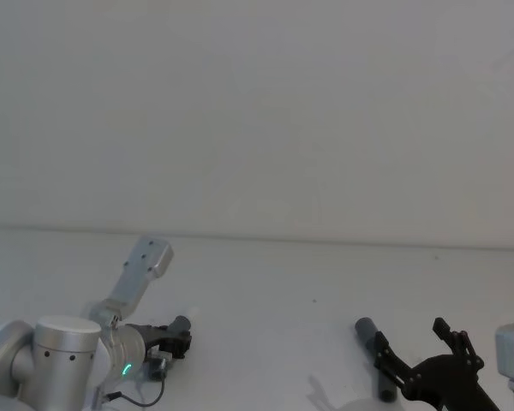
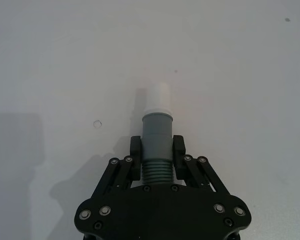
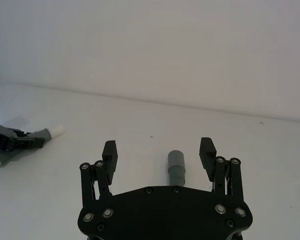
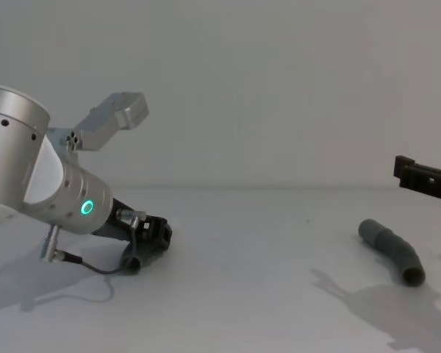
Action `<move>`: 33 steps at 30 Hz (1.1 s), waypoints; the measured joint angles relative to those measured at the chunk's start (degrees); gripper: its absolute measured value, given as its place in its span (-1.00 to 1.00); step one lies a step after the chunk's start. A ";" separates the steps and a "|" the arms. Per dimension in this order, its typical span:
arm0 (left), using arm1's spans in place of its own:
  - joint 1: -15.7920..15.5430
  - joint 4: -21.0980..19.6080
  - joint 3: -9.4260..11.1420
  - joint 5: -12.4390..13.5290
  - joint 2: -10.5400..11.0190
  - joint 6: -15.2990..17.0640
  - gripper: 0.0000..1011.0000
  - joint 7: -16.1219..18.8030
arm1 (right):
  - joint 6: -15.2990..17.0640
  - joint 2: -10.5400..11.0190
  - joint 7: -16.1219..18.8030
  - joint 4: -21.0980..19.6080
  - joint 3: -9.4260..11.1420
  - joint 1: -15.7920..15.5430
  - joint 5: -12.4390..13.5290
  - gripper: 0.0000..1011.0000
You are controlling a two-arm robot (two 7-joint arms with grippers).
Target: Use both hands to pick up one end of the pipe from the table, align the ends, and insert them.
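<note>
Clamping white-tipped pipe piece (image 2: 156, 131), your left gripper (image 2: 156, 150) sits low at near-left of table (image 1: 265, 291). Fingers pinched on grey cuff at its ribbed end, white tube tip (image 2: 158, 97) jutting out ahead. Your right gripper (image 3: 159, 150) hangs above near-right of table, fingers spread wide, holding nothing. Socket piece (image 3: 176, 167) lies on table below it, cuff end showing between spread fingers in right wrist view, touching neither. Two pieces well apart.

The silver cylindrical left arm (image 4: 29, 176) bears a glowing green ring light (image 4: 86, 207) and a thin black cable (image 4: 88, 265), while the black two-finger left gripper (image 2: 157, 146) and matching right gripper (image 3: 158, 150) have linked fingers studded with silver screws (image 2: 104, 210).
</note>
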 joint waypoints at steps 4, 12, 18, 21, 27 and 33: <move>0.00 0.02 -0.01 0.00 -0.01 0.01 -0.34 0.00 | 0.19 -0.04 0.01 0.00 -0.01 0.18 -0.07 0.98; 0.00 0.04 -0.01 0.00 -0.01 0.01 -0.34 0.00 | 4.04 0.12 -0.02 -0.30 -0.86 2.21 -1.60 0.98; 0.00 0.04 -0.01 0.00 -0.01 0.01 -0.34 0.00 | 8.80 0.27 -0.43 -0.36 -2.03 4.58 -3.12 0.98; 0.00 0.04 -0.01 -0.01 -0.01 0.01 -0.34 0.00 | 12.04 0.19 -0.69 -0.19 -2.79 6.27 -3.99 0.98; 0.00 0.03 -0.01 0.00 -0.01 0.01 -0.34 0.00 | 19.69 -0.70 -1.73 0.81 -3.99 9.69 -5.58 0.98; 0.00 0.03 0.00 0.00 -0.01 0.01 -0.34 0.00 | 27.02 -2.68 -3.26 2.73 -4.53 13.21 -6.44 0.98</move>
